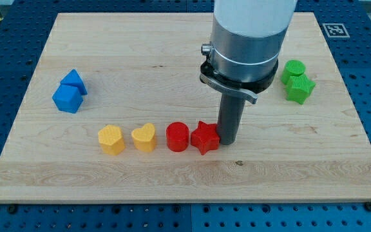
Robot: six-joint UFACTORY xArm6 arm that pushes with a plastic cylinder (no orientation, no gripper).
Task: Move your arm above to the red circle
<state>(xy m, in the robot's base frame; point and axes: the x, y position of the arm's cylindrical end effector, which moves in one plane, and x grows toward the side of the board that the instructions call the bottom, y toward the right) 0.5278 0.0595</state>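
Observation:
The red circle lies low on the wooden board, near the middle. A red star sits right beside it on its right. My tip rests on the board just right of the red star, touching or nearly touching it. The tip is to the right of the red circle, with the star between them, at about the same height in the view. The rod hangs from the big grey arm body at the view's top.
A yellow heart and a yellow hexagon lie left of the red circle in the same row. Two blue blocks huddle at the left. Two green blocks stand at the right. A fiducial marker sits at the board's top right corner.

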